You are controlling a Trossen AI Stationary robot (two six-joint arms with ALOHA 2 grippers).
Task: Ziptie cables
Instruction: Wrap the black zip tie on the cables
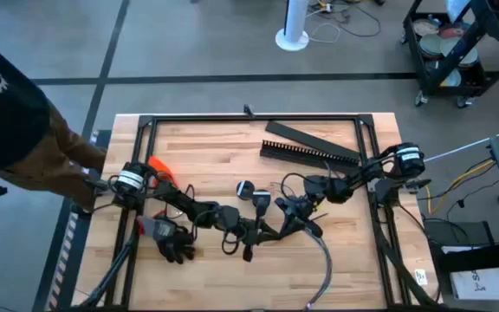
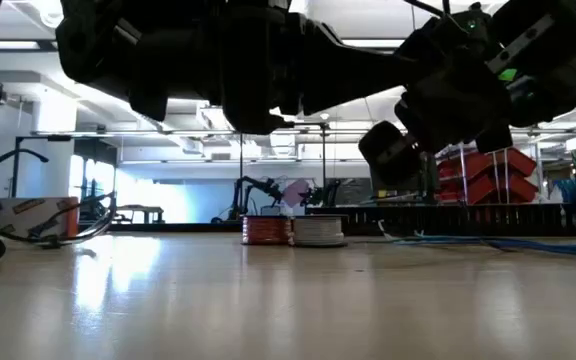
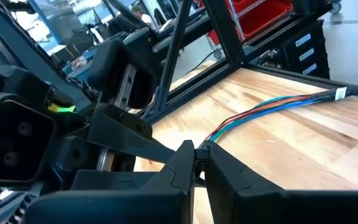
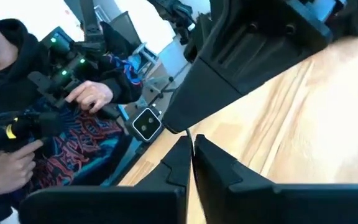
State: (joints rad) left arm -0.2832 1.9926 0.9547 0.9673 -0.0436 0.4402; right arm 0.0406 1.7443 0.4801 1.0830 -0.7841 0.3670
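Nearest the lens, the two dark fingers of the left gripper [image 3: 196,163], pressed tip to tip with no gap showing. Impossible to tell whether anything thin is pinched between them. Just past those tips, a bundle of coloured wires [image 3: 272,107], red, green and blue, lying slack on the pale wooden table [image 1: 215,147] and running off towards its far edge.

Right gripper [image 4: 190,152] likewise drawn nearly closed, only a hairline slit between the fingers, with a thin dark strip showing in the slit and poking out past the tips. Beyond it and off the table, a person's hand [image 4: 91,94] resting on dark equipment.

From overhead, both arms reaching inward and meeting near the table's middle, grippers close together. Grey cable [image 1: 326,260] curving from that meeting point towards the table's near edge, loose and uncoiled along that stretch. Comb-toothed duct [image 1: 312,153] lying apart, near the far edge.

Ziptie hard to make out in any view; too thin against the dark grippers.

Judged from the look of things:
- Cables light, limp and a little springy, and likely to slide or fan apart unless gathered where the strands run side by side.
- Ziptie probably feather-light, smooth and slippery, stiff lengthwise yet easily bowed.
- Best pinched flat across its faces near the tail, leaving the head free for threading.
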